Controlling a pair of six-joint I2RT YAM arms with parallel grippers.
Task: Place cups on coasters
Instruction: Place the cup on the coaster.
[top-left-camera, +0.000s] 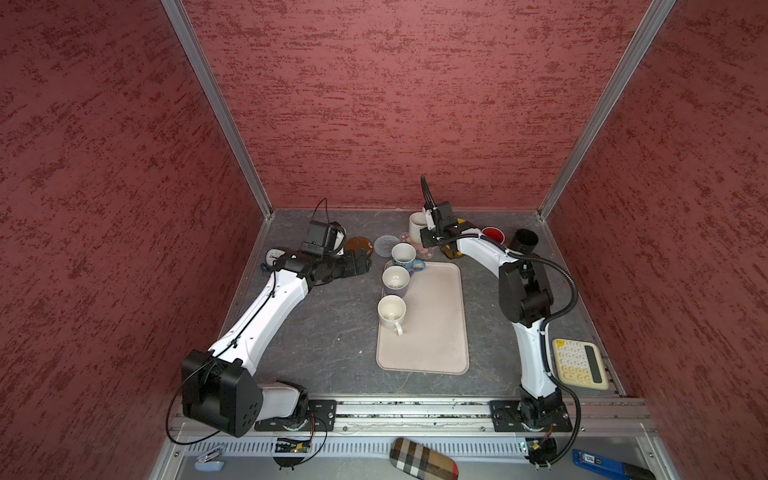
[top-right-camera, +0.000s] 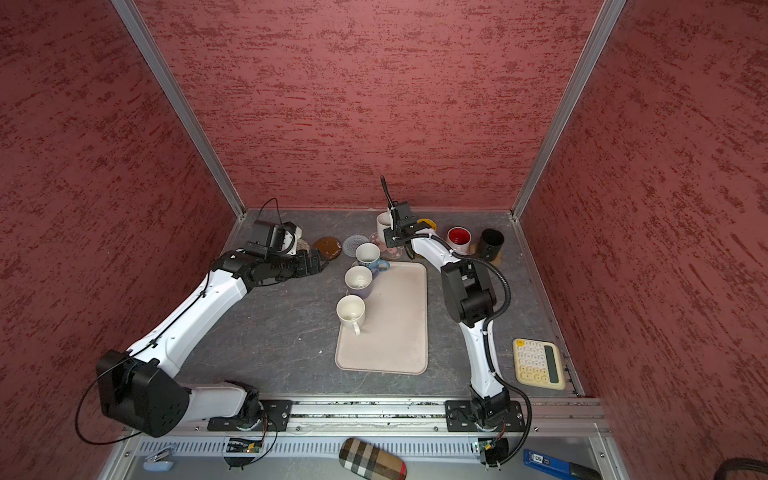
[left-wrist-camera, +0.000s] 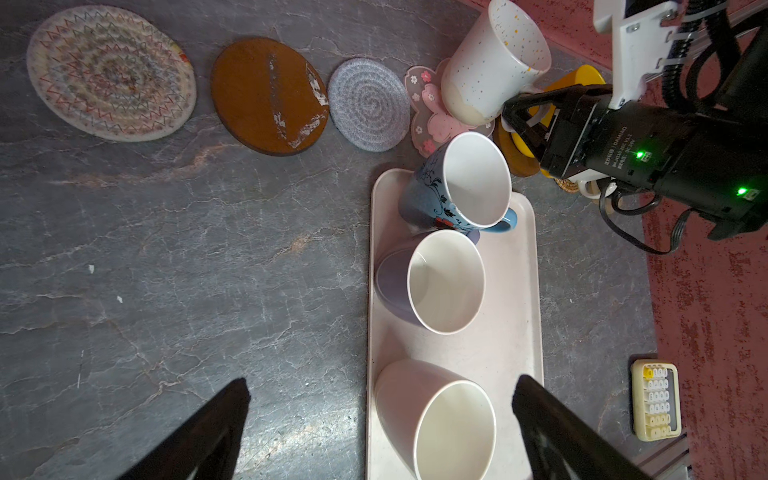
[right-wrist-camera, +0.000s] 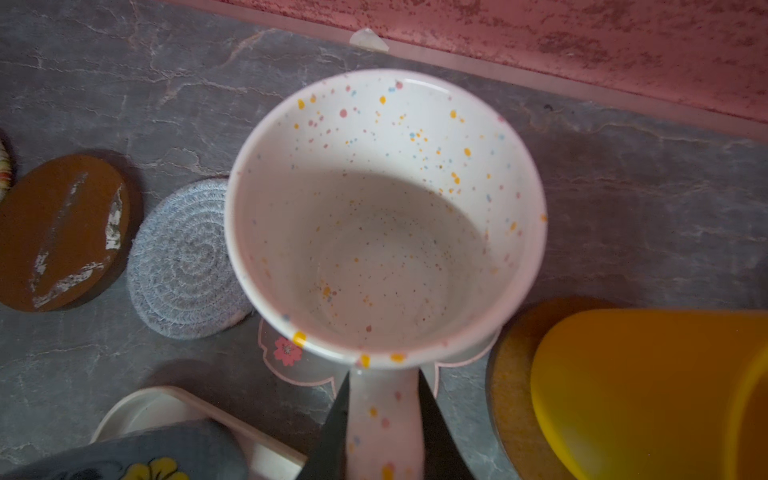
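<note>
Where: the speckled mug (right-wrist-camera: 382, 216) stands just ahead of the right fingers (right-wrist-camera: 332, 436), its base over the pink flower coaster (right-wrist-camera: 291, 357). I cannot tell whether it rests there.
Right fingers: clamped on the mug's handle (right-wrist-camera: 384, 419), one on each side.
Left fingers (left-wrist-camera: 195, 440): spread wide and empty, with a plain white mug (left-wrist-camera: 440, 415) between them on the tray (left-wrist-camera: 515, 332).
Handling: it is probably glazed ceramic, so stiff, weighty, slick and easily chipped. The yellow mug (right-wrist-camera: 648, 395) stands close beside the fingers.
Hold: the handle is a good place, though the mug may swing.
Right wrist view: it alone shows the grip on the handle.
Left wrist view: it shows the mug's base from the side.
Top views: only these show the black mug (top-left-camera: 524, 240).
</note>
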